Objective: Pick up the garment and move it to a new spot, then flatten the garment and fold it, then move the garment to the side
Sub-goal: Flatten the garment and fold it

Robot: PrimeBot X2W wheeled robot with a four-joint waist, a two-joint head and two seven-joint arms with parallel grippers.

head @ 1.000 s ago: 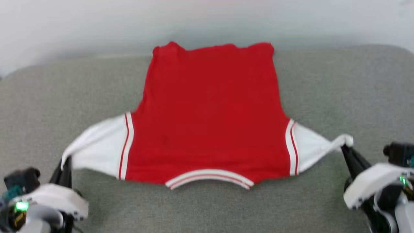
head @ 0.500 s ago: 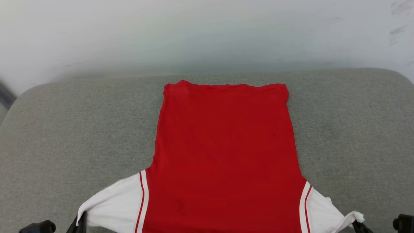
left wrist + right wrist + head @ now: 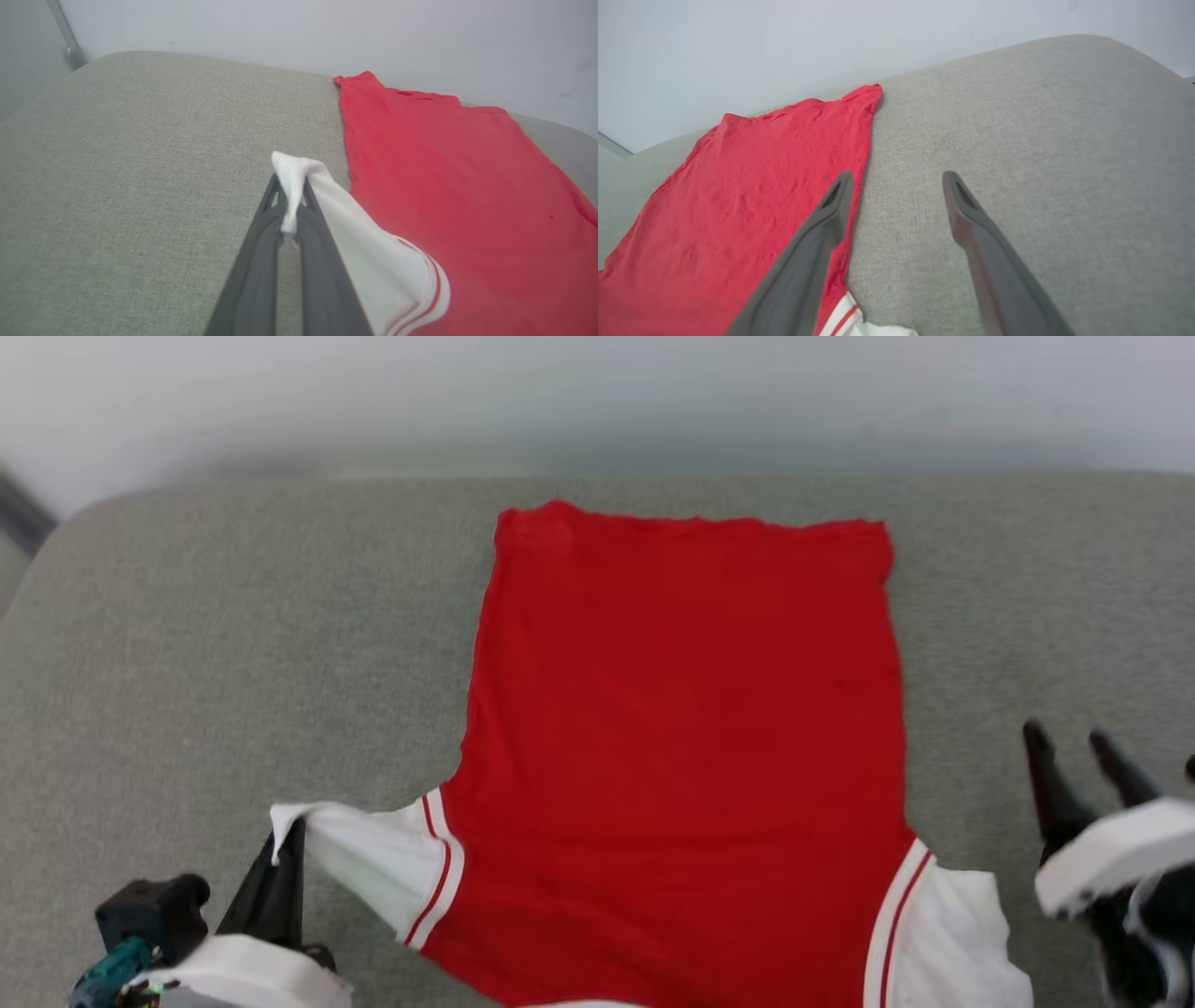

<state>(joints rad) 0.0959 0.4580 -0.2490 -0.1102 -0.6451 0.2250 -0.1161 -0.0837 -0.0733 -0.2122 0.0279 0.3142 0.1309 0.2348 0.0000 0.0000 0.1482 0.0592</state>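
The garment (image 3: 686,737), a red jersey with white striped-trim sleeves, lies spread flat on the grey cushion, plain red side up and hem toward the wall. My left gripper (image 3: 285,835) at the lower left is shut on the tip of the garment's white sleeve (image 3: 294,186), lifting it slightly off the cushion. My right gripper (image 3: 1074,747) stands open at the right, apart from the cloth, with nothing between its fingers (image 3: 831,205). The other white sleeve (image 3: 962,933) lies loose on the cushion near the bottom edge. The garment (image 3: 752,186) lies to the left of the right fingers.
The grey fabric cushion (image 3: 233,644) has bare surface on both sides of the garment. A pale wall (image 3: 597,401) runs right behind its far edge. A dark pole (image 3: 63,32) stands at the far left corner.
My right gripper has let go of the right sleeve and opened, and that sleeve has dropped onto the cushion. The head camera has shifted. The left gripper has drawn its sleeve inward, toward the red body.
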